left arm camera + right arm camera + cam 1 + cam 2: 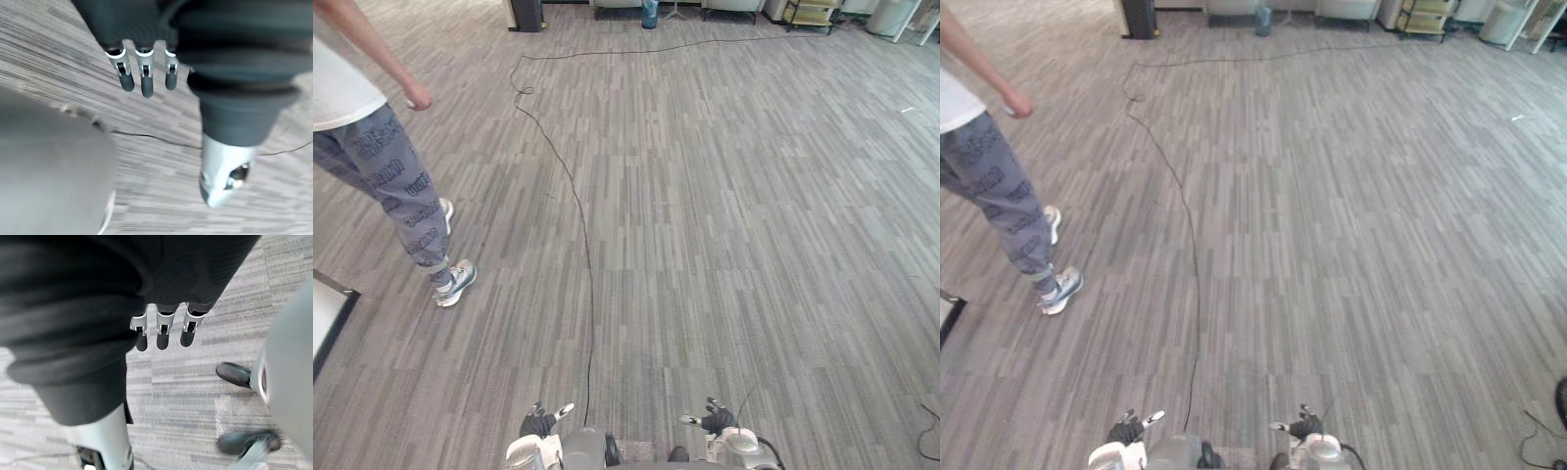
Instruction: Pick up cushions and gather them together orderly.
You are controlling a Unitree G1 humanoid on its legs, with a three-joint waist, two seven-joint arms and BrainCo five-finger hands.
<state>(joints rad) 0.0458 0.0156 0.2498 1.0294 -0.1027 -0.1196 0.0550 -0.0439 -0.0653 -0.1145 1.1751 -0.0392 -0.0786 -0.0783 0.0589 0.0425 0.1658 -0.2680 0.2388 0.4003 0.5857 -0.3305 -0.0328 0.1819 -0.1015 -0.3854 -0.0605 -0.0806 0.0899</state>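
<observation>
My left hand (538,423) hangs low at my side above the grey striped carpet (705,215). Its fingers (143,78) are straight and hold nothing. At the other side my right hand (715,421) hangs the same way, its fingers (164,330) relaxed and empty over the carpet.
A person (382,166) in a white top and grey patterned trousers stands on the left, one shoe (456,282) nearest me. A white panel with a dark edge (328,313) juts in at the left border. Furniture, a dark bin (526,14) and a cart (811,12) line the far wall.
</observation>
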